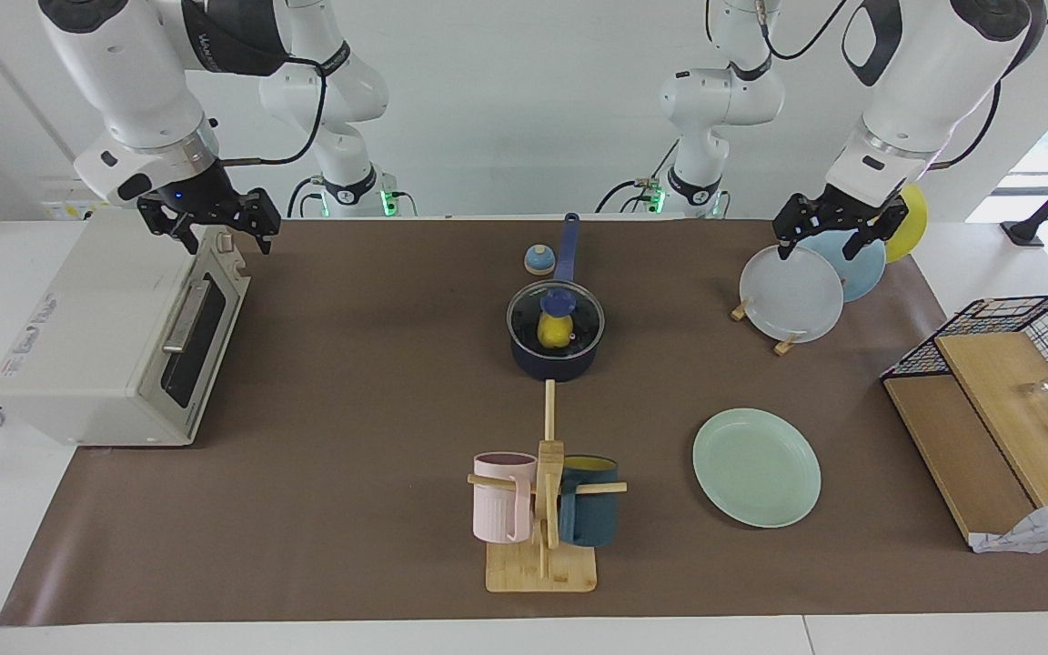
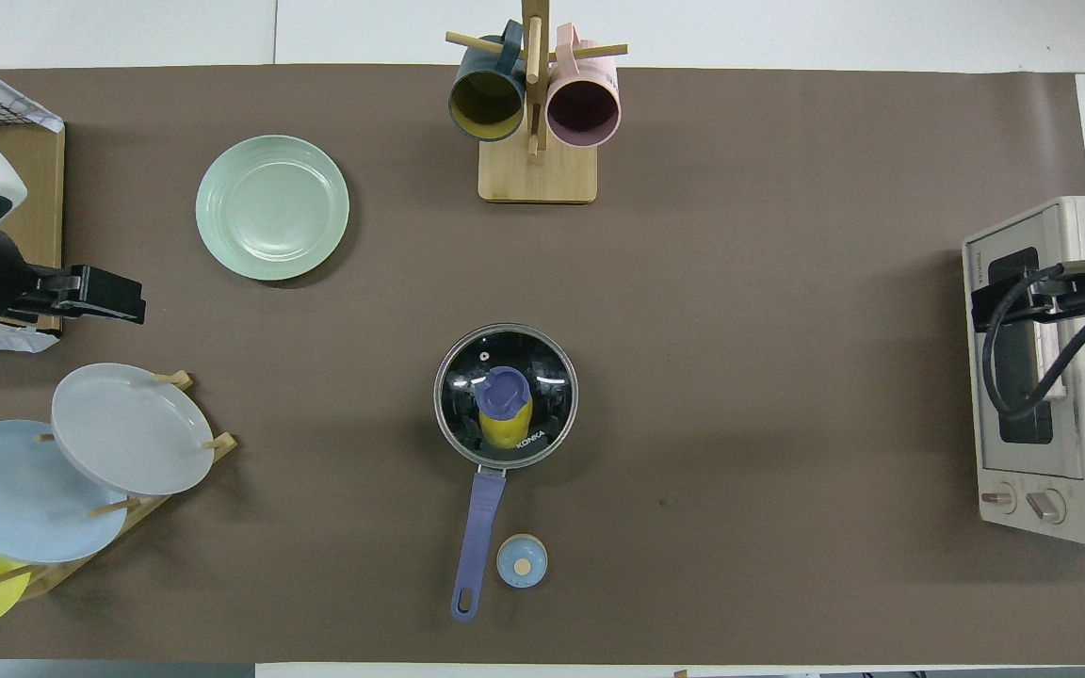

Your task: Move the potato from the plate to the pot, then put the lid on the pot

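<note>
The dark navy pot (image 1: 553, 364) (image 2: 467, 358) stands mid-table, its long blue handle toward the robots. The glass lid (image 1: 579, 309) (image 2: 542, 377) with a blue knob sits on it. The yellow potato (image 1: 555, 335) (image 2: 505, 431) shows through the glass, inside the pot. The mint-green plate (image 1: 756, 467) (image 2: 272, 207) lies bare, farther from the robots, toward the left arm's end. My left gripper (image 1: 817, 247) (image 2: 139, 303) is open and empty, raised over the plate rack. My right gripper (image 1: 226, 244) (image 2: 976, 309) is open and empty, raised over the toaster oven.
A toaster oven (image 1: 115, 337) (image 2: 1042, 367) stands at the right arm's end. A plate rack (image 1: 792, 291) (image 2: 81, 461) and a wire basket (image 1: 1006, 318) are at the left arm's end. A mug rack (image 1: 542, 564) (image 2: 535, 179) stands farther out. A small bell (image 1: 539, 260) (image 2: 522, 561) sits beside the pot's handle.
</note>
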Robot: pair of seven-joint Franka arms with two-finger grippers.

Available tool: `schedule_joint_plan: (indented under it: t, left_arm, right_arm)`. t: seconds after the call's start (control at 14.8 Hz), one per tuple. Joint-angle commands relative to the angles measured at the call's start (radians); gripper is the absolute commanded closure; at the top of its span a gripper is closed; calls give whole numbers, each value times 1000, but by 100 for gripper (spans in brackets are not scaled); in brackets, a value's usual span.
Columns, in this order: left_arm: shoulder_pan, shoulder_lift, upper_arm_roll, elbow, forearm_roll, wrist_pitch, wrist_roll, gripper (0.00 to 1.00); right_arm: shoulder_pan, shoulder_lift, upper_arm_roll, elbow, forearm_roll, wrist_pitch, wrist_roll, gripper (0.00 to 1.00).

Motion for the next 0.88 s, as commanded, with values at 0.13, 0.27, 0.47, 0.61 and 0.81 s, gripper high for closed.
schedule_joint_plan:
  t: [0.13, 0.27, 0.47, 0.61, 0.81]
  left_arm:
    - [12, -20, -7, -14, 1, 6, -8, 0]
    - [12, -20, -9, -14, 1, 6, -8, 0]
    - [12, -20, -7, -14, 1, 6, -8, 0]
    - [12, -18, -9, -14, 1, 13, -8, 0]
    - [12, -18, -9, -15, 1, 21, -8, 0]
  right_arm:
    - [-1, -19, -10, -20, 7, -6, -20, 0]
    - [-1, -17, -10, -14, 7, -3, -20, 0]
    - [-1, -17, -10, -14, 7, 2, -20, 0]
    - [-1, -17, -11, -14, 7, 4, -20, 0]
    - [-9, -13, -13, -20, 7, 8, -26, 0]
